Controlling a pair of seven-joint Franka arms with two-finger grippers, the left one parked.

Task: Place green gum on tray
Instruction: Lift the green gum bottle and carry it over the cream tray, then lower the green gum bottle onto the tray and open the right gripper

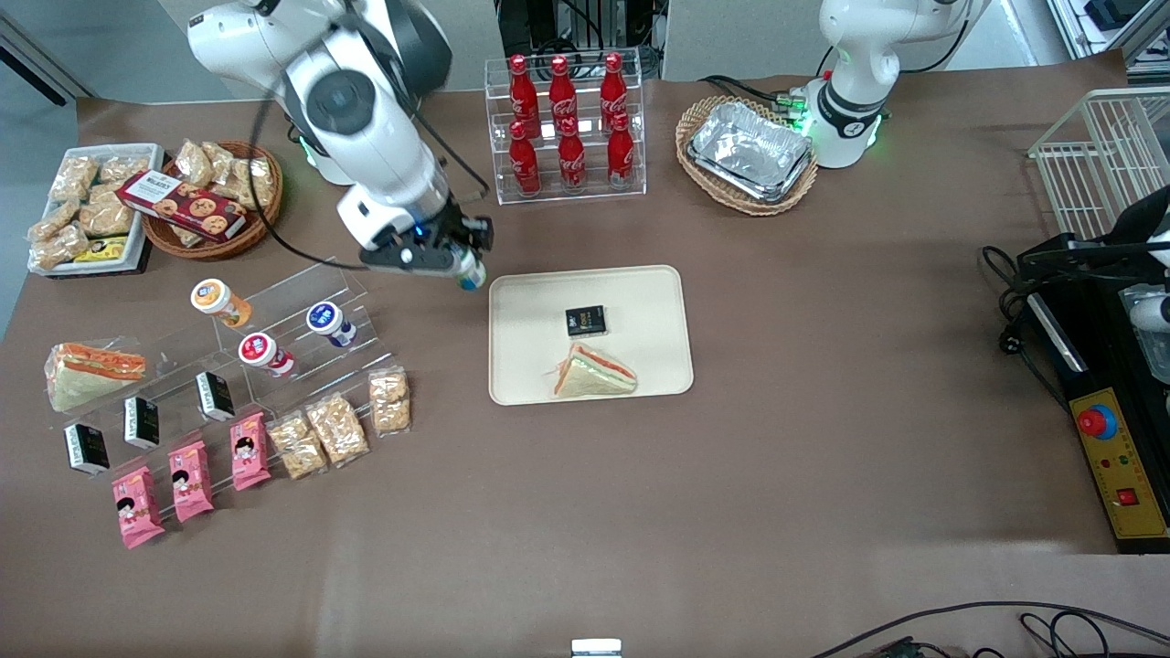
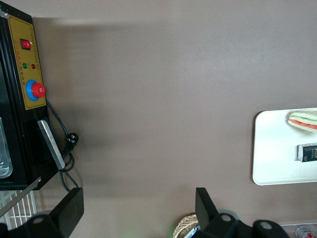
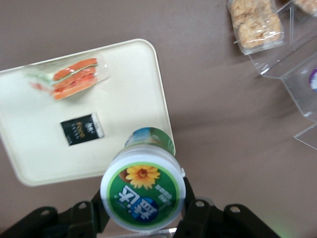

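**Three cameras, one shared tray**

The front view looks steeply down from high above the table's near edge, far enough to take in the whole brown table, with the tray (image 1: 640,292) near its middle.

The right wrist view looks almost straight down from close above the tray's (image 3: 148,79) edge toward the working arm's end of the table. The gripper (image 3: 143,210) and the green gum (image 3: 143,191) fill its foreground, clamped between the fingers.

The left wrist view looks down from a moderate height at bare table toward the parked arm's end, catching only one end of the tray (image 2: 270,148).

All three views share the tray, its sandwich (image 1: 594,373) and its black packet (image 1: 585,320).
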